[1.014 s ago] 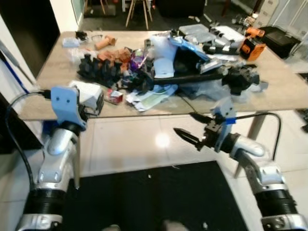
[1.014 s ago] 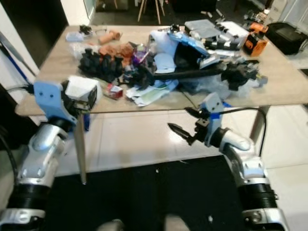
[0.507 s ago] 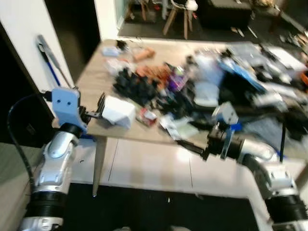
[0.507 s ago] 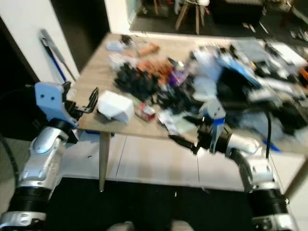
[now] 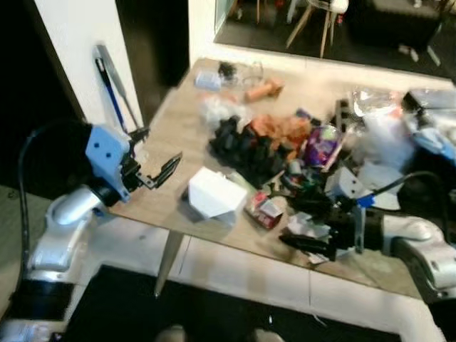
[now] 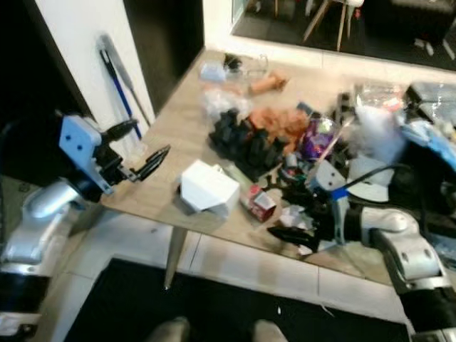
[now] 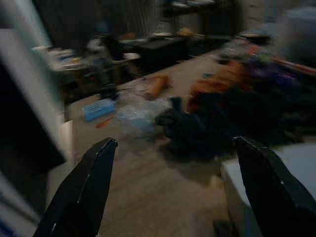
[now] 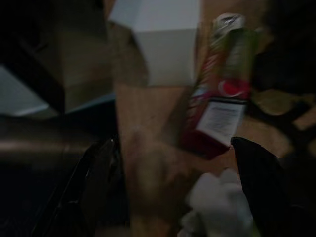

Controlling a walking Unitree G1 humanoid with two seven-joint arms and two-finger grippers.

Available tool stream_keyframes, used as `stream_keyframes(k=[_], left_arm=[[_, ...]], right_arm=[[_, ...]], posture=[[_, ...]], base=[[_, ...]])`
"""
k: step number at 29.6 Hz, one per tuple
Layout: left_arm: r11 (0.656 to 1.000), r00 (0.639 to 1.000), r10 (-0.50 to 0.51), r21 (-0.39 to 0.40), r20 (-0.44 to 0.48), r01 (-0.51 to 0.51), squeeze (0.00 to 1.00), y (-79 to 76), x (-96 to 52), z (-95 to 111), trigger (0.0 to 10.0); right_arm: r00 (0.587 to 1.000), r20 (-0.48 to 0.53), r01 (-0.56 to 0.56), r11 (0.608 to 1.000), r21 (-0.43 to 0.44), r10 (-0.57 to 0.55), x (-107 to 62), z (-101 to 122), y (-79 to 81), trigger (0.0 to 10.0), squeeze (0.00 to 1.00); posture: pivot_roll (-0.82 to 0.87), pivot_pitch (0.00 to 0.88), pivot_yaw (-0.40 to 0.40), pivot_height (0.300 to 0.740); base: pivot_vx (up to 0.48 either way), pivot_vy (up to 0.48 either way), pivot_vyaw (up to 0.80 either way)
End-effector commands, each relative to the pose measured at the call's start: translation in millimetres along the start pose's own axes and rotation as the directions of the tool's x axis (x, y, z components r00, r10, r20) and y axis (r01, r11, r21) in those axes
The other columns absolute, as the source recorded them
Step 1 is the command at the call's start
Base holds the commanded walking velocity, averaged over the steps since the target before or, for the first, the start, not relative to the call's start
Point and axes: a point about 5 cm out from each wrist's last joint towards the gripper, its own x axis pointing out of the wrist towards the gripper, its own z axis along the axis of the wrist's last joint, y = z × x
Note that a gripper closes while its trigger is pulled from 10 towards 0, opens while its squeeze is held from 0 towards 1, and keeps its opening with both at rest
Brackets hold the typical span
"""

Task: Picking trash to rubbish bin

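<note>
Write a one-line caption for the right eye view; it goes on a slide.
Both open pincers, left and right, hover over a cluttered table flanking a white box.

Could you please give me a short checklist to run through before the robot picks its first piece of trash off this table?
1. Left gripper open: ok, fingers spread, holding nothing.
2. Right gripper open: ok.
3. White box within the left gripper's reach: ok, just beyond its fingertips.
4. Red carton free to lift: ok, it lies apart from the box.
5. Rubbish bin located: cannot tell.
6. Views sharp: not ok, wrist views blurred.

Head eyes look down — wrists skim table (image 5: 178,135).
</note>
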Motion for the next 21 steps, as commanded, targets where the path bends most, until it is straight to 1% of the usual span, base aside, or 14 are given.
stream_keyframes(k=[1, 2, 3, 5, 6, 7, 8, 9, 10, 12, 13, 16, 19, 21], left_arm=[[0.984, 0.987, -0.156, 0.083, -0.045, 0.159, 0.0, -2.3, -4.1, 7.1, 10.0], [0.971, 0.977, -0.201, 0.116, -0.073, 0.209, 0.0, -0.6, -5.2, 9.9, 10.0], [0.971, 0.977, -0.201, 0.116, -0.073, 0.209, 0.0, -0.6, -5.2, 9.9, 10.0], [0.937, 0.952, -0.281, 0.178, -0.123, 0.3, 0.0, 1.0, -5.4, 15.7, 10.0], [0.937, 0.952, -0.281, 0.178, -0.123, 0.3, 0.0, 1.0, -5.4, 15.7, 10.0], [0.916, 0.938, -0.308, 0.216, -0.161, 0.338, 0.0, 2.0, -4.4, 17.8, 10.0], [0.916, 0.938, -0.308, 0.216, -0.161, 0.338, 0.0, 2.0, -4.4, 17.8, 10.0], [0.884, 0.922, -0.326, 0.278, -0.208, 0.376, 0.0, 4.0, -0.2, 20.4, 10.0], [0.884, 0.922, -0.326, 0.278, -0.208, 0.376, 0.0, 4.0, -0.2, 20.4, 10.0], [0.834, 0.906, -0.344, 0.363, -0.247, 0.416, 0.0, 2.4, 14.4, 24.8, 10.0], [0.834, 0.906, -0.344, 0.363, -0.247, 0.416, 0.0, 2.4, 14.4, 24.8, 10.0], [0.815, 0.904, -0.359, 0.394, -0.233, 0.425, 0.0, -4.4, 32.9, 25.0, 10.0], [0.812, 0.901, -0.378, 0.392, -0.215, 0.434, 0.0, -8.0, 41.2, 23.2, 10.0], [0.807, 0.896, -0.386, 0.391, -0.217, 0.442, 0.0, -8.6, 42.5, 22.3, 10.0]], right_arm=[[0.998, -0.027, -0.049, 0.999, 0.007, 0.049, -5.8, 0.4, 5.2, 10.0, 0.0], [0.998, -0.037, -0.057, 0.998, 0.006, 0.057, -8.2, 0.8, 5.8, 10.0, 0.0], [0.998, -0.037, -0.057, 0.998, 0.006, 0.057, -8.2, 0.8, 5.8, 10.0, 0.0], [0.996, -0.055, -0.067, 0.998, 0.003, 0.067, -11.7, 1.7, 6.3, 10.0, 0.0], [0.996, -0.055, -0.067, 0.998, 0.003, 0.067, -11.7, 1.7, 6.3, 10.0, 0.0], [0.996, -0.062, -0.068, 0.998, 0.002, 0.068, -13.4, 2.4, 6.2, 10.0, 0.0], [0.996, -0.062, -0.068, 0.998, 0.002, 0.068, -13.4, 2.4, 6.2, 10.0, 0.0], [0.995, -0.072, -0.063, 0.998, -0.001, 0.062, -15.9, 3.7, 5.1, 10.0, 0.0], [0.995, -0.072, -0.063, 0.998, -0.001, 0.062, -15.9, 3.7, 5.1, 10.0, 0.0], [0.997, -0.081, -0.014, 1.0, -0.018, 0.013, -18.2, 5.4, -1.1, 10.0, 0.0], [0.997, -0.081, -0.014, 1.0, -0.018, 0.013, -18.2, 5.4, -1.1, 10.0, 0.0], [0.996, -0.081, 0.021, 1.0, -0.022, -0.023, -16.2, 6.4, -4.2, 10.0, 0.0], [0.988, -0.125, 0.083, 0.995, -0.051, -0.089, -15.0, 4.2, -9.8, 10.0, 0.0], [0.989, -0.127, 0.07, 0.997, -0.045, -0.075, -15.1, 3.9, -8.4, 10.0, 0.0]], posture=[[-0.06, 0.0, -0.02, 0.74], [-0.06, 0.0, -0.019, 0.74], [-0.06, 0.0, -0.019, 0.74], [-0.06, 0.0, -0.019, 0.74], [-0.06, 0.0, -0.019, 0.74], [-0.06, 0.0, -0.019, 0.74], [-0.06, 0.0, -0.019, 0.74], [-0.06, 0.0, -0.013, 0.74], [-0.06, 0.0, -0.013, 0.74], [-0.07, 0.0, -0.008, 0.74], [-0.07, 0.0, -0.008, 0.74], [-0.07, 0.0, -0.006, 0.74], [-0.07, 0.0, -0.004, 0.74], [-0.07, 0.0, -0.003, 0.74]], base=[[0.0, 0.0, 0.0], [0.0, 0.0, 0.0], [0.0, 0.0, 0.0], [0.0, 0.0, 0.0], [0.0, 0.0, 0.0], [0.0, 0.0, 0.0], [0.0, 0.0, 0.0], [0.0, 0.0, 0.0], [0.0, 0.0, 0.0], [0.0, 0.0, 0.0], [0.0, 0.0, 0.0], [0.0, 0.0, 0.0], [0.0, 0.0, 0.0], [0.0, 0.0, -0.74]])
